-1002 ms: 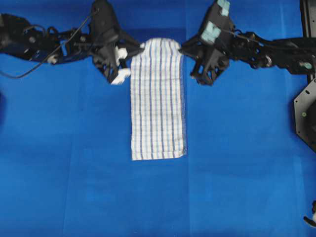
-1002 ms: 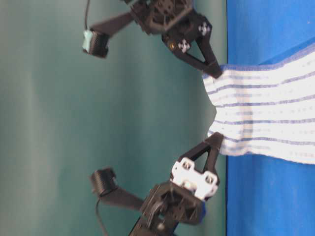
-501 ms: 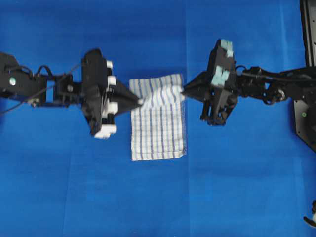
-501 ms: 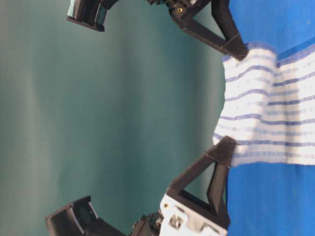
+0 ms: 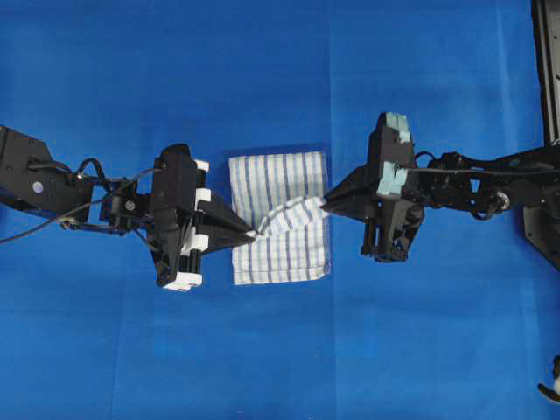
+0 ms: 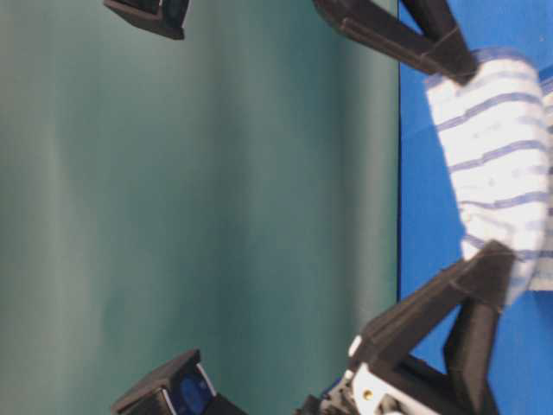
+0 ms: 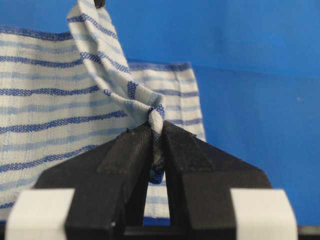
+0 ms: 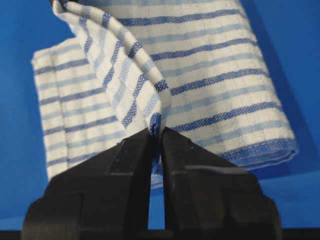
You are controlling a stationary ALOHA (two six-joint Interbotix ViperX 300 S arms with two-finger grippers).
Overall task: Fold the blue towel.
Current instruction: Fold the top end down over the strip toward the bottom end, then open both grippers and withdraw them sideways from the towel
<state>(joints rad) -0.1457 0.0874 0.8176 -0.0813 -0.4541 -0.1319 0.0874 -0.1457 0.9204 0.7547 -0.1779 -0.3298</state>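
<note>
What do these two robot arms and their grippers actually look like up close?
Both arms are black, jointed, with thin black cables looping along them. The left gripper has two black wedge-shaped fingers and white blocks on its body. The right gripper has the same black tapering fingers but pale teal blocks instead. Seen from the wrist cameras, the fingers are matte black and angular.

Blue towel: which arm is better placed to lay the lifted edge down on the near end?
Neither alone. The left gripper and right gripper each pinch one corner of the blue towel, so both should probably lower it together.

Bright even light, table-level view blurry.
</note>
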